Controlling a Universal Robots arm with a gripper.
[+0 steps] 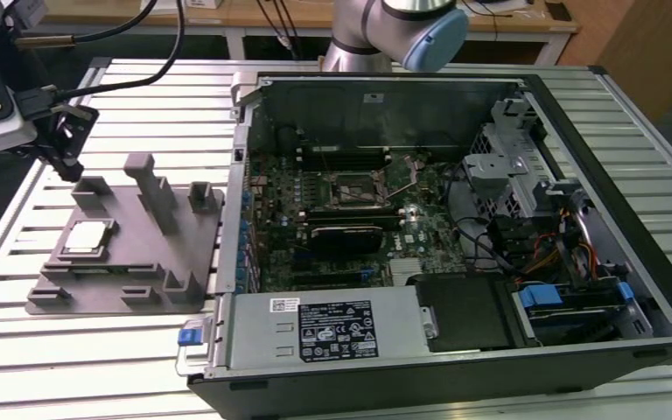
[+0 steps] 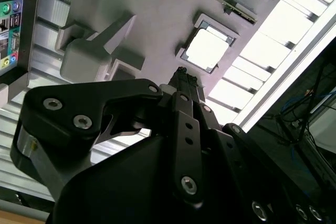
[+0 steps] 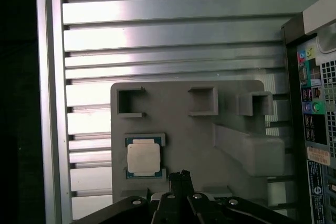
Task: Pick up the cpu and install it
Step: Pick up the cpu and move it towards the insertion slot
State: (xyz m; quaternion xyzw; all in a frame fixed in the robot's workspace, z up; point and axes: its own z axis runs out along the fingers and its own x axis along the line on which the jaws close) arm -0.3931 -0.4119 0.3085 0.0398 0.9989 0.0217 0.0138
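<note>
Gripper (image 3: 182, 176) hovers near cpu (image 3: 143, 159), recessed in fixture (image 3: 178, 121).

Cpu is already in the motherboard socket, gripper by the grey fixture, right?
No: the cpu sits in its recess on the grey fixture, not in the motherboard socket, as the first wrist view shows. The gripper is indeed by the fixture.

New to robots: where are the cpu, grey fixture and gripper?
cpu (image 3: 143, 159), first wrist view, silvery top.
grey fixture (image 3: 178, 129), first wrist view, bare base.
gripper (image 2: 183, 76), second wrist view, its tip.

Silvery-white cpu (image 1: 87, 238), grey fixture (image 1: 133, 255)
</note>
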